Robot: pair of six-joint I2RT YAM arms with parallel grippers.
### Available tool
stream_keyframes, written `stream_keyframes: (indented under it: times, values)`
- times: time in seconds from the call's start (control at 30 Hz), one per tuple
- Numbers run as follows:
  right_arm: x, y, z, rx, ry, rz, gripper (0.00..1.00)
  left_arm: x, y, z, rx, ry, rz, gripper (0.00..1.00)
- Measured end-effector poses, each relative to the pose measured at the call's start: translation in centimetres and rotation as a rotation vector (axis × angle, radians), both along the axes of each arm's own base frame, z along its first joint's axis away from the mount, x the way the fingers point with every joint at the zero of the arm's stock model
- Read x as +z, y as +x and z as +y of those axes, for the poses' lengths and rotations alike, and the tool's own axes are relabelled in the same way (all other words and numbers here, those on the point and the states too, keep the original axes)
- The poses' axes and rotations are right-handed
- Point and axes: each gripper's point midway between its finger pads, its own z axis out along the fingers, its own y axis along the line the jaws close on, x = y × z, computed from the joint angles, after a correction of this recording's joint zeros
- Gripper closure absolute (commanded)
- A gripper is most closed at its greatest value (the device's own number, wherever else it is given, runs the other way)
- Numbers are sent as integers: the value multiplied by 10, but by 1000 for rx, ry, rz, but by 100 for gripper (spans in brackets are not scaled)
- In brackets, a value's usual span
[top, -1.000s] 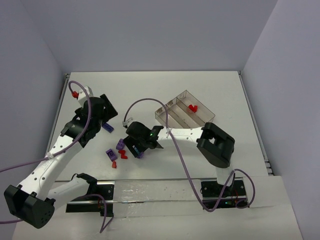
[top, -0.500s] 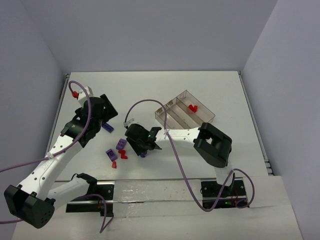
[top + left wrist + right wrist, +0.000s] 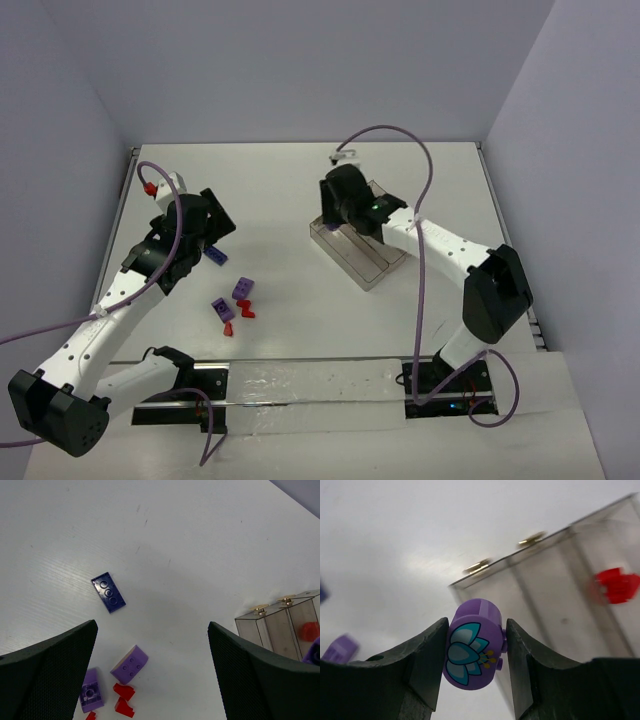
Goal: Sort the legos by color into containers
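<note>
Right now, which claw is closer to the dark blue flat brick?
Left. The left claw hangs right by the dark blue flat plastic brick; the right claw is far off, holding a round purple brick at the clear plastic tray.

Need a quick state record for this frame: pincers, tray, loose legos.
right pincer: shut on round purple lego, by the tray's end
left pincer: open, empty, above dark plate
tray: two red legos inside
table: dark plate, two purple bricks, three red pieces
</note>
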Motion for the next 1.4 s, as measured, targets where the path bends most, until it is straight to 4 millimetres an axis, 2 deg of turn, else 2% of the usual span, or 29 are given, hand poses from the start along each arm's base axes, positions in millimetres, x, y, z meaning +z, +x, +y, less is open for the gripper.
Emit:
stream_keyframes:
  times: [0.13, 0.27, 0.4, 0.53, 0.67, 0.83, 1.0, 1.13, 1.2, 1.27, 1.33, 1.4]
  values:
    - [-4, 38, -59, -168, -12, 2, 59, 0, 0, 0, 0, 1, 1, 1]
    - [-19, 55, -90, -255, -45, 23, 57, 0, 0, 0, -1, 3, 1, 1]
    - [-42, 61, -100, -279, -86, 63, 54, 0, 0, 0, -1, 3, 1, 0]
    - [-63, 65, -103, -284, -123, 102, 39, 0, 0, 0, -1, 4, 2, 1]
    - [-68, 75, -104, -285, -136, 105, 23, -1, 0, 0, -1, 5, 4, 1]
    - [-60, 85, -100, -279, -130, 87, 22, -1, 0, 1, -1, 6, 5, 1]
    - [-45, 84, -91, -254, -103, 61, 23, -1, 0, 1, 0, 6, 5, 1]
    - [-23, 65, -71, -195, -71, 22, 23, -1, 0, 0, 1, 5, 5, 1]
    - [-10, 49, -50, -137, -51, -1, 22, -2, 0, 0, 2, 3, 7, 1]
    - [0, 30, -18, -49, -26, -29, 20, -2, 0, 0, 6, -1, 8, 1]
    - [1, 4, 19, 61, -9, -32, 19, -3, 0, 1, 17, -5, 6, 2]
    - [-7, -20, 50, 158, 3, -7, 19, -6, 0, 2, 24, -2, 11, 4]
